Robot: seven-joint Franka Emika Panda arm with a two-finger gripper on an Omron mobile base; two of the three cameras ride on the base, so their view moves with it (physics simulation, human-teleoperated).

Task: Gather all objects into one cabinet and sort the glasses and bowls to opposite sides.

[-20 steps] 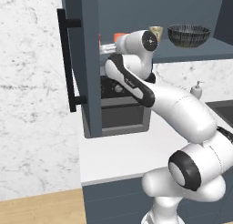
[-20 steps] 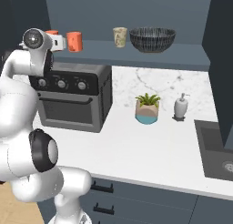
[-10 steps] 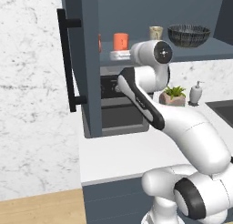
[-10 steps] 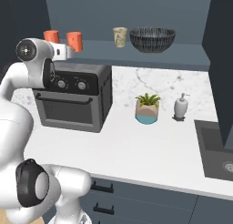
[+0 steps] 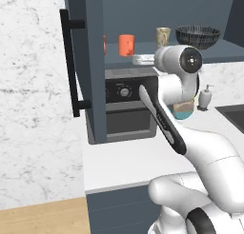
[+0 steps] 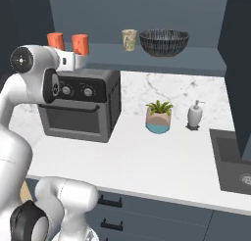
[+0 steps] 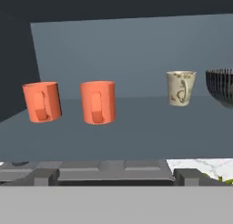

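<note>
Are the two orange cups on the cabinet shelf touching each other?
Apart. The hand view shows bare shelf between the left orange cup and the right orange cup.

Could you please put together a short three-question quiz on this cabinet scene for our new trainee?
1. True or false: the dark bowl stands between the two orange cups.
2. Which sits nearest the bowl: A) an orange cup, B) the beige cup, C) the plant pot?
3. How many cups stand on the cabinet shelf?

Key: 1. False, it stands at the far end past the beige cup. 2. B. 3. Three.
</note>
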